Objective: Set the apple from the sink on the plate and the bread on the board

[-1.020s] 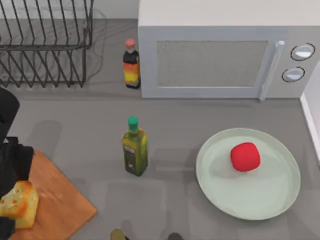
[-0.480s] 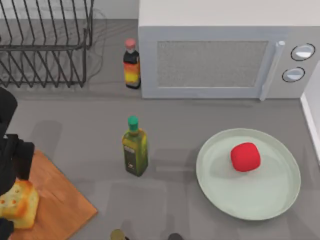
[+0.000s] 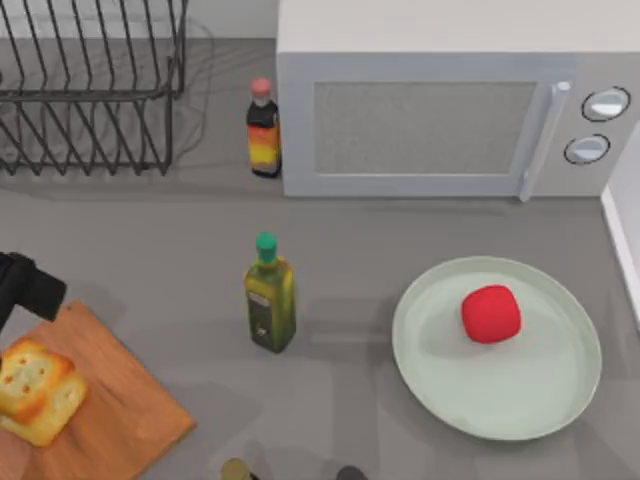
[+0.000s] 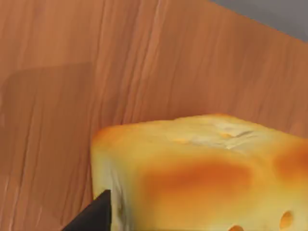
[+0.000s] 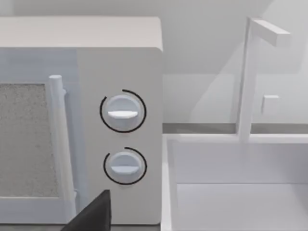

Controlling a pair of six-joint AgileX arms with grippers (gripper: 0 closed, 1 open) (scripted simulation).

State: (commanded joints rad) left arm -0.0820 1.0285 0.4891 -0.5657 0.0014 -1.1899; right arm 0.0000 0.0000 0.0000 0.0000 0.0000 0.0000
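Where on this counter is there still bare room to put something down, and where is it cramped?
Bare grey counter lies between the olive oil bottle and the board, and between that bottle and the plate. A strip also runs in front of the microwave. It is crowded at the back, where the sauce bottle stands between dish rack and microwave.

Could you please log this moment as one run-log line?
apple: on plate | bread: on board | left gripper: off bread, at board's edge | right arm: facing microwave
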